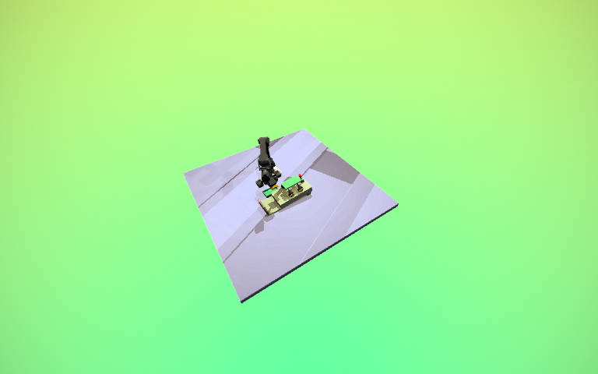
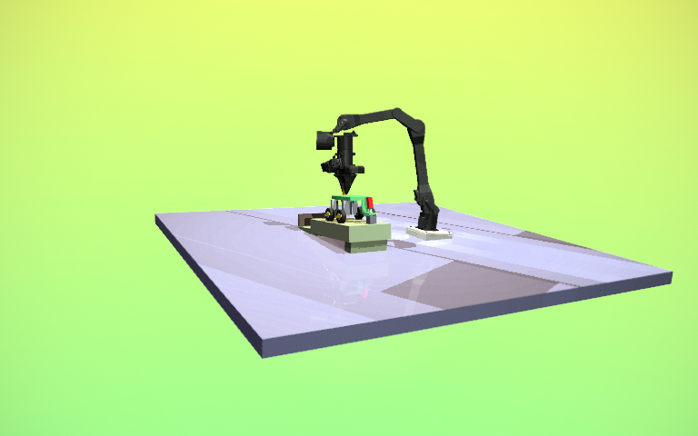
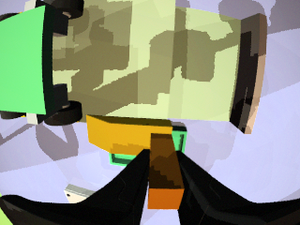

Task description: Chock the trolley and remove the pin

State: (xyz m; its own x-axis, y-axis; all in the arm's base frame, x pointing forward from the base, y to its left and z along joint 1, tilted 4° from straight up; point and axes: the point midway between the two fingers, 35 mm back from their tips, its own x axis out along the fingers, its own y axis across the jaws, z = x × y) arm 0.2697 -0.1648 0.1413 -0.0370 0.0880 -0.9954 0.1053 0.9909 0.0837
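Observation:
My gripper (image 3: 160,156) (image 1: 269,181) (image 2: 348,184) is shut on the orange handle (image 3: 165,178) of the yellow chock (image 3: 126,133) and holds it in the air beside the ramp's long side. The chock hangs over the green tray (image 3: 180,141) (image 1: 267,192) and hides most of it. The trolley (image 3: 22,66) (image 1: 290,181) (image 2: 351,203), with a green top and black wheels (image 3: 63,112), stands on the olive ramp (image 3: 157,56) (image 1: 282,201) (image 2: 360,232). The chock is close to the nearer wheel but apart from it. The red-headed stop pin (image 1: 300,175) (image 2: 370,203) stands at the trolley's uphill end.
A dark end block (image 3: 253,75) (image 2: 305,219) closes the ramp's low end. The arm's white base plate (image 2: 428,232) sits behind the ramp. Everything stands on a glossy grey slab (image 1: 308,238) (image 2: 308,287) with open edges.

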